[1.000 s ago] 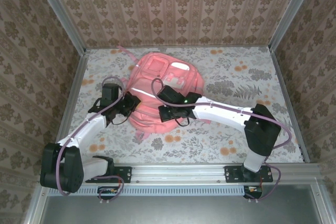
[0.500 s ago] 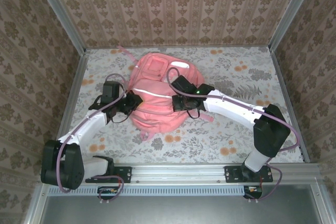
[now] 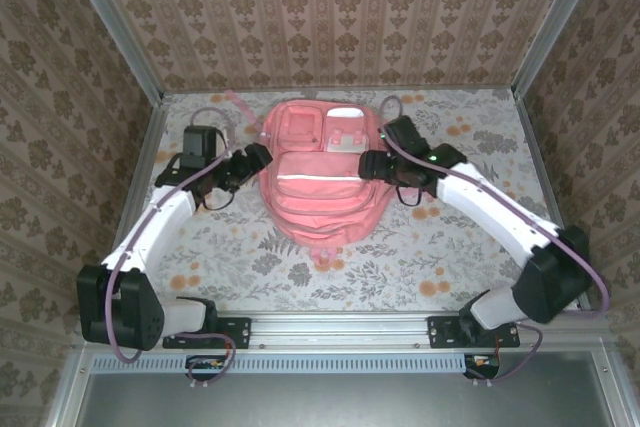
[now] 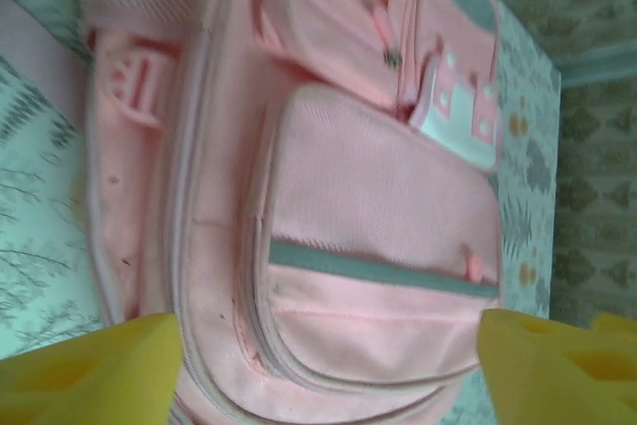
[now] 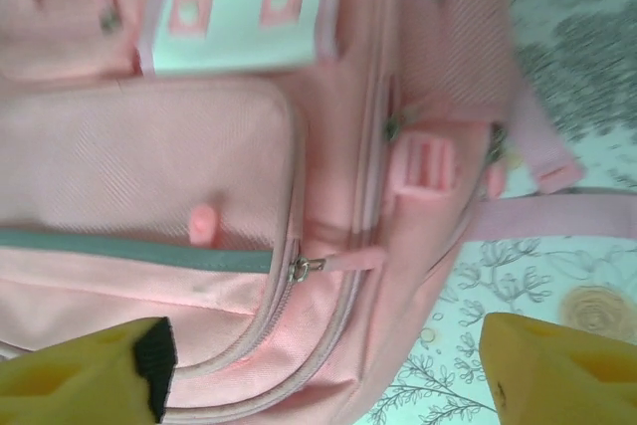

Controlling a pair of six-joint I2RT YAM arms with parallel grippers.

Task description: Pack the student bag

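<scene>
Both tools stand spread open, gripping nothing: the left tool (image 3: 256, 159) and right tool (image 3: 368, 164) flank the student bag (image 3: 320, 197), which lies pockets-up on the worktop (image 3: 450, 247) between them, just ahead of each, probably laid square so its front can be reached for packing

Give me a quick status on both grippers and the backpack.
Left gripper open, left of the pink backpack. Right gripper open, right of it. Neither holds anything. Backpack lies flat, front pockets up.
</scene>
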